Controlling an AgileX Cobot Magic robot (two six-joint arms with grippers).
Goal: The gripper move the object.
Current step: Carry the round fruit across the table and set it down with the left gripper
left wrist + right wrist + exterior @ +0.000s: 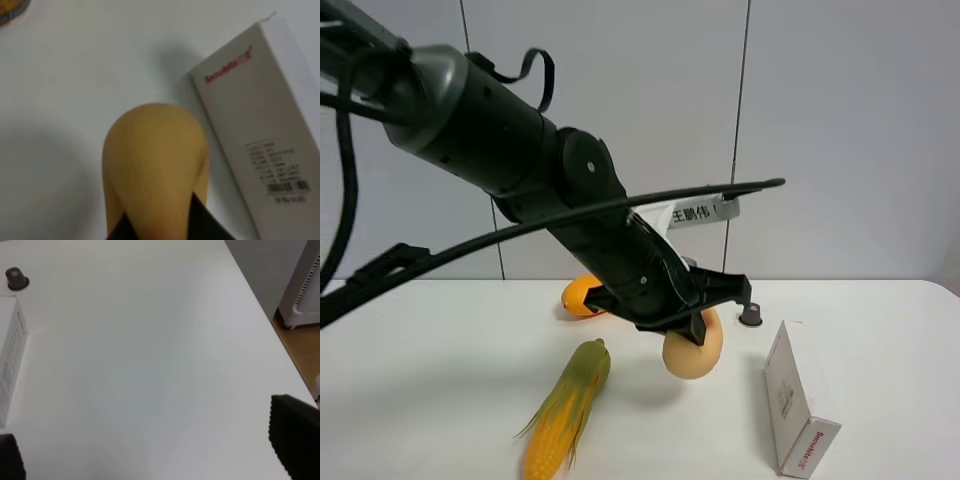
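The object [693,352] is a rounded tan-beige lump near the middle of the white table [880,320]. My left gripper [697,327] reaches across from the left and is shut on the object's top. The left wrist view shows the object [155,165] between black fingertips [212,222], and its shadow lies apart on the table, so it seems slightly lifted. My right gripper [155,455] is open and empty over bare table, with only its two black fingertips [295,440] showing. It is out of the exterior high view.
A white box [800,400] stands just right of the object and shows in the wrist views [265,135] [10,355]. A corn cob [565,410] lies front left, an orange mango [580,297] behind the arm, and a small dark capsule [751,318] behind the object. The table's right edge [270,325] drops to the floor.
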